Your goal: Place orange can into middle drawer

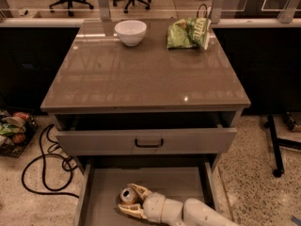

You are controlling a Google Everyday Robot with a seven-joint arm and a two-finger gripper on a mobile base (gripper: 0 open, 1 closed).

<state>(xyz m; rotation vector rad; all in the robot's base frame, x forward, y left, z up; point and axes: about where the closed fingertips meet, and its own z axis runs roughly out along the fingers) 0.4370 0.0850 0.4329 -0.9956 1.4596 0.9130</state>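
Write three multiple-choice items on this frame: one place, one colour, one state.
1. Where is the orange can?
A. on the floor by the cables
B. in the middle drawer
C. in the drawer with the black handle

2. What colour is the bowl?
A. white
B. green
C. black

3. How does the gripper stand?
A. open, raised well above the can
B. jaws open around the can
C. shut, holding nothing

Key:
1 B, the can lies on that drawer's bare grey floor.
2 A, the bowl shows plain white.
3 B, the gripper sits low in the drawer with a jaw on each side of the can.
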